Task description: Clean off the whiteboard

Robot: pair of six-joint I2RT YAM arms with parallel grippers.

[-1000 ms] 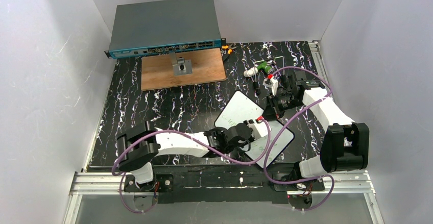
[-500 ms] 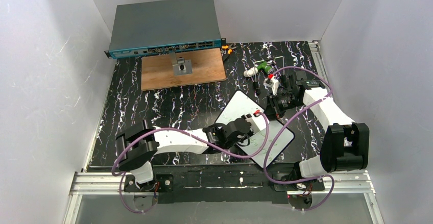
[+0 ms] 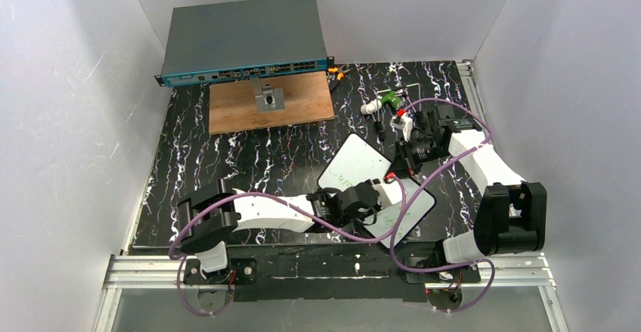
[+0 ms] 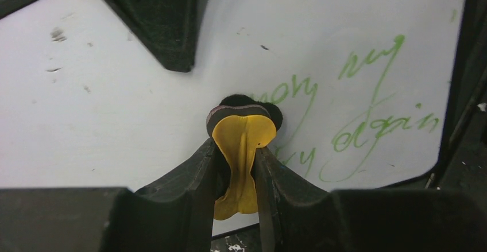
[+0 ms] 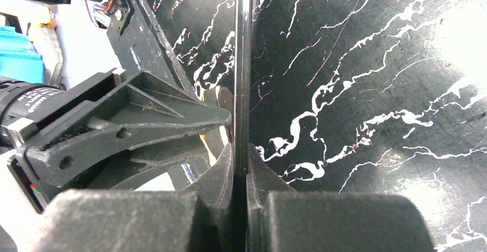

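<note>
**A:** What did the overhead view give?

**B:** The whiteboard (image 3: 351,162) lay slanted on the black marbled desk (image 3: 227,158), toward five o'clock from the desk's middle. The left tool (image 3: 376,193) reached over it from eight o'clock. The right tool (image 3: 407,161) sat at the board's two-o'clock edge. A wooden board (image 3: 234,111) and a grey network switch (image 3: 242,41) lay well apart from it, toward eleven o'clock.

**A:** And the left wrist?

**B:** The left tool (image 4: 237,151) was clamped on a yellow eraser (image 4: 241,143), and the eraser's dark pad touched the whiteboard (image 4: 115,91). Green handwriting (image 4: 367,97) ran from the pad toward three o'clock. Toward nine o'clock the surface was white with a few dark specks.

**A:** The right wrist?

**B:** The right tool (image 5: 240,155) was pinched onto the whiteboard (image 5: 243,62). The board showed edge-on as a thin dark line running up to twelve o'clock. The desk (image 5: 344,91) filled the three-o'clock side.
</note>
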